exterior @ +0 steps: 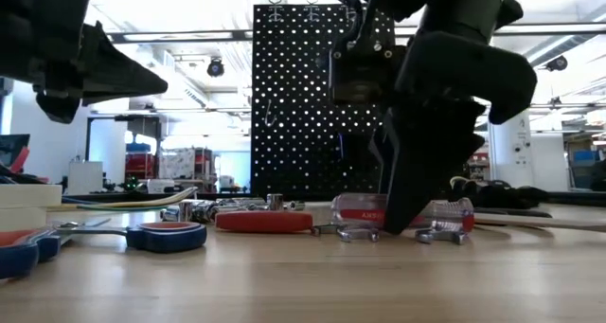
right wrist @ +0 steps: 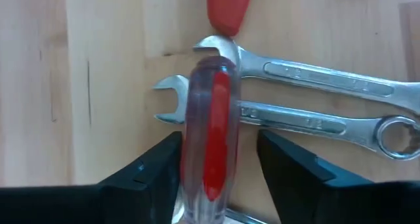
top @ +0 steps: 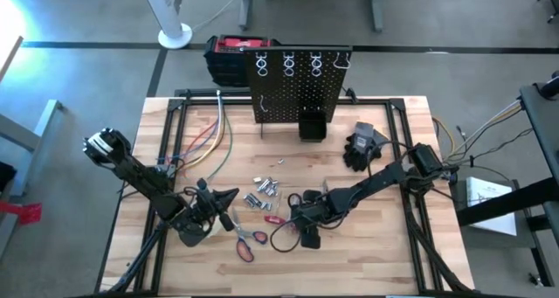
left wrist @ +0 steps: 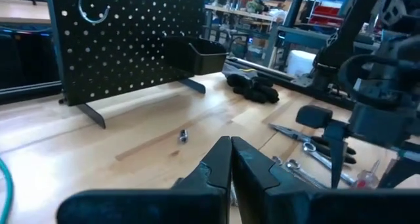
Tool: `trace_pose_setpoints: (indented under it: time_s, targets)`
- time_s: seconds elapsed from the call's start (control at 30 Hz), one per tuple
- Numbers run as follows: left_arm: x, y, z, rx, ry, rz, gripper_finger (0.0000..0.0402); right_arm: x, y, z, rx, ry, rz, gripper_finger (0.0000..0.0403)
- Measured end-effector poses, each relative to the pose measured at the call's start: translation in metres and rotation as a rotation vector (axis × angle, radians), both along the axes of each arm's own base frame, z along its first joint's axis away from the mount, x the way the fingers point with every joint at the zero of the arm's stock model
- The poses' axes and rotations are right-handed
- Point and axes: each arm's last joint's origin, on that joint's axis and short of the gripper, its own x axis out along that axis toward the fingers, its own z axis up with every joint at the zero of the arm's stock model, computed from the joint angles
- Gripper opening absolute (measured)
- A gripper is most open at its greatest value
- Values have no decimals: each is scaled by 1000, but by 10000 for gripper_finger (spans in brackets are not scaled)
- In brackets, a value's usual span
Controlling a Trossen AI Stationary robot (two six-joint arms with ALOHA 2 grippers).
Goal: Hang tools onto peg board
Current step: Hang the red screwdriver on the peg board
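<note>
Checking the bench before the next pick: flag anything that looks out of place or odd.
A lone small silver bit lies apart on the wood near the peg board, away from the other tools. A black glove sits crumpled beside the board's bin. Nothing looks spilled or damaged.

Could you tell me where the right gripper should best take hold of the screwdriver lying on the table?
Grip the screwdriver by its thick clear-and-red handle, coming from above. It lies flat across two wrenches, and the open right gripper already straddles the handle, one finger on each side.
</note>
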Motion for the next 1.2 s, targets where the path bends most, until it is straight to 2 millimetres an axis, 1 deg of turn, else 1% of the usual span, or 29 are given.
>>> trace_pose_setpoints:
  time_s: [0.07,0.17,0.2,0.43,0.53,0.6,0.7,0.8,0.93,1.1,1.2]
  targets:
    - [0,1,1,3,-4,11,0,0,-1,0,2,4,-14,147]
    - [-1,5,2,10,-6,31,0,-1,-3,4,5,-2,-21,88]
    - [-1,7,1,10,-6,36,0,-1,-3,5,4,-4,-21,81]
    - [1,13,1,14,-4,63,0,-3,-6,13,-37,-34,-44,81]
    - [1,13,1,23,3,62,0,-4,-7,29,-29,-87,-67,81]
    - [0,13,2,32,10,59,0,-4,-7,45,-18,-153,-72,81]
    - [0,13,4,32,8,58,0,-8,-11,71,-46,-246,-82,81]
    - [-1,14,7,20,14,33,0,-15,-22,103,-97,-357,-110,81]
    - [-4,17,13,-22,28,-42,0,-28,-44,145,-151,-516,-156,81]
    - [-7,20,23,-22,26,-76,0,-39,-79,199,-196,-784,-191,81]
    - [-8,21,29,-11,23,-79,0,-46,-100,223,-252,-919,-221,81]
